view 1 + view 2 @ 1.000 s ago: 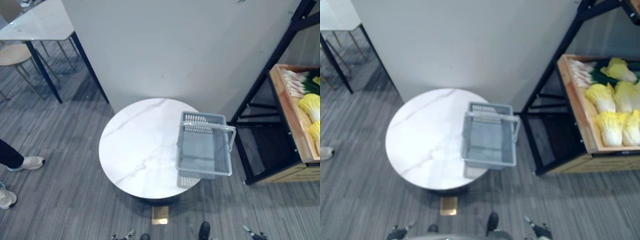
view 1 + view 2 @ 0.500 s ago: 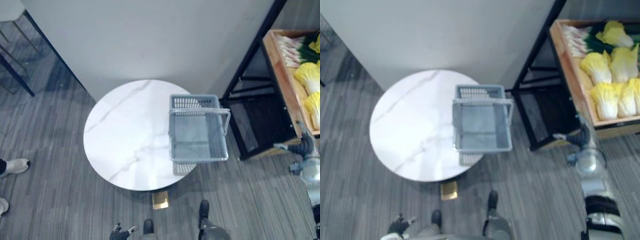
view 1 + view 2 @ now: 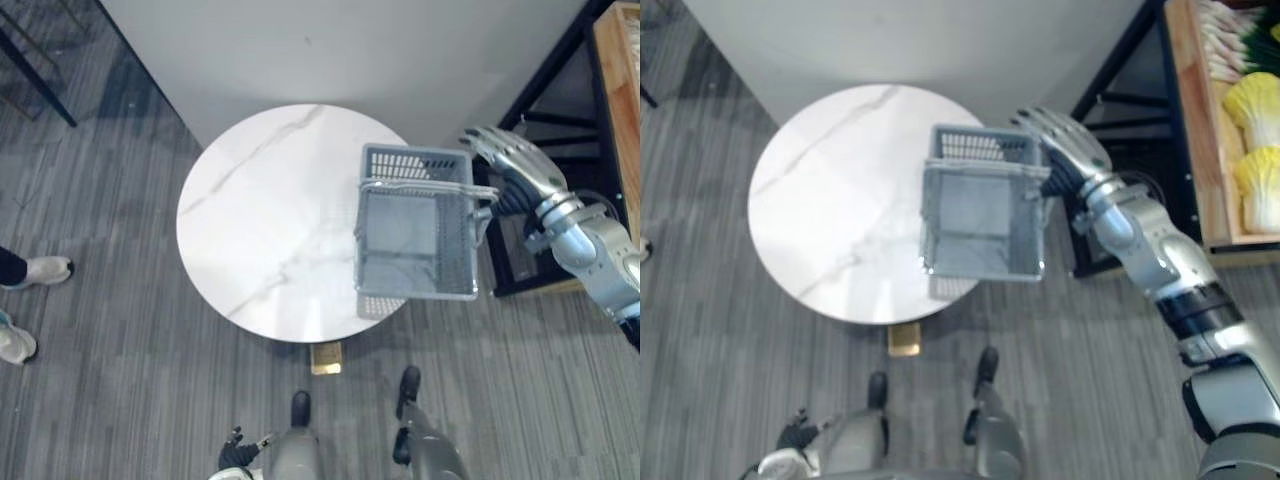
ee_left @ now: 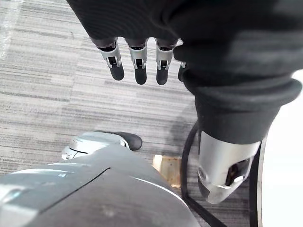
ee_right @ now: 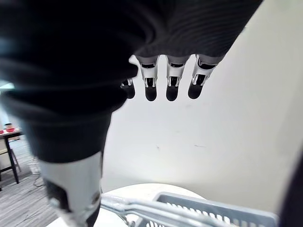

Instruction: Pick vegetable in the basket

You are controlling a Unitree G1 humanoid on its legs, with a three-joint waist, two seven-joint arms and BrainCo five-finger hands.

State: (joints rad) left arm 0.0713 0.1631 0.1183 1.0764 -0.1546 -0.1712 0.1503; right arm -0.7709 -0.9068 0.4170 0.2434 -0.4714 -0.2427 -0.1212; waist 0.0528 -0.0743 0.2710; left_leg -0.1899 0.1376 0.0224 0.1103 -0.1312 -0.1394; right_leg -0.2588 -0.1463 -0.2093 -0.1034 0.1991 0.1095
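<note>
In the left eye view, the grey basket (image 3: 415, 165) sits at the three o'clock edge of the round white surface (image 3: 260, 230), overhanging it a little. The right hand (image 3: 512, 160) hangs at the basket's one o'clock corner with straight fingers and nothing in them. It may be brushing the handle, but that is hard to say.

In the right eye view, yellow cabbages (image 3: 1260, 105) lie in a wooden crate (image 3: 1192, 120) on the shelf, at the basket's two o'clock and well apart from it.

The left wrist view shows the left hand (image 4: 137, 59) over the floor, loose and holding nothing.

The right wrist view shows extended fingers (image 5: 173, 90) above the basket's rim.
</note>
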